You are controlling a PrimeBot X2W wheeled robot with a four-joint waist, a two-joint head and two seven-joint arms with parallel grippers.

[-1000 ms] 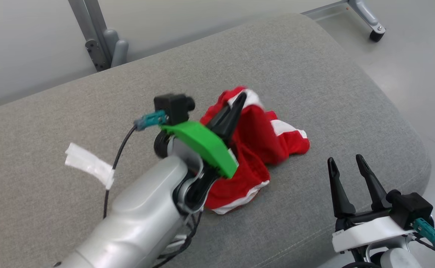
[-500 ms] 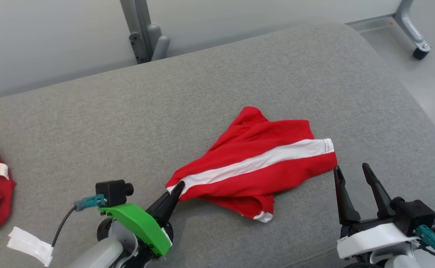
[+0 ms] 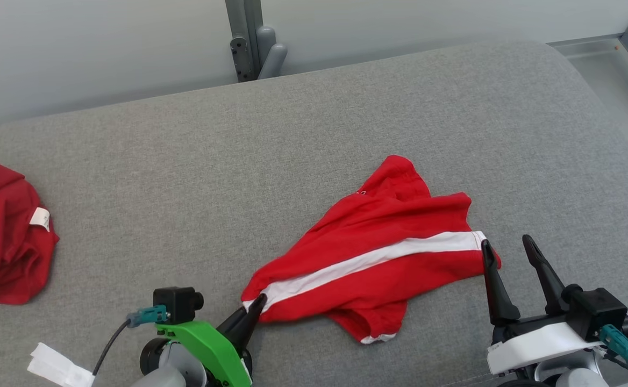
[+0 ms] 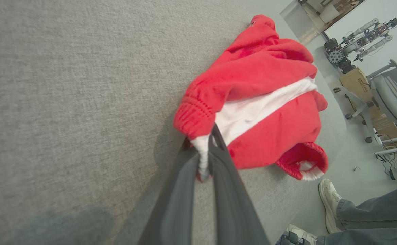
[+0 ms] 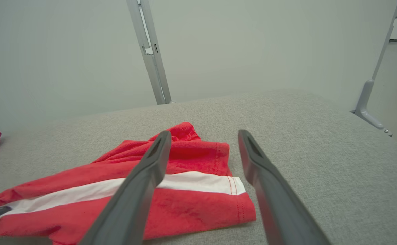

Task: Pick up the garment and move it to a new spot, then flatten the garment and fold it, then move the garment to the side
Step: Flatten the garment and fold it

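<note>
Grey cushion (image 3: 185,161) holds the garment (image 3: 378,252), corner pinched between left fingers (image 3: 244,320).

The grey padded worktop (image 3: 314,140) is coarse, matt woven cloth. The red garment with a white stripe (image 3: 378,242) is soft knit cloth, ribbed at its hems. The long dark fingers (image 5: 140,183) of the right pincer (image 3: 506,241) look like smooth matt plastic, and the green bracket (image 3: 212,344) like slightly glossy plastic.

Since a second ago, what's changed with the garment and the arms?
The left gripper, shut on the garment throughout, drew back toward the robot, dragging the bunched cloth out long and flatter. The head camera panned too. The right gripper stayed open beside the far end.
</note>
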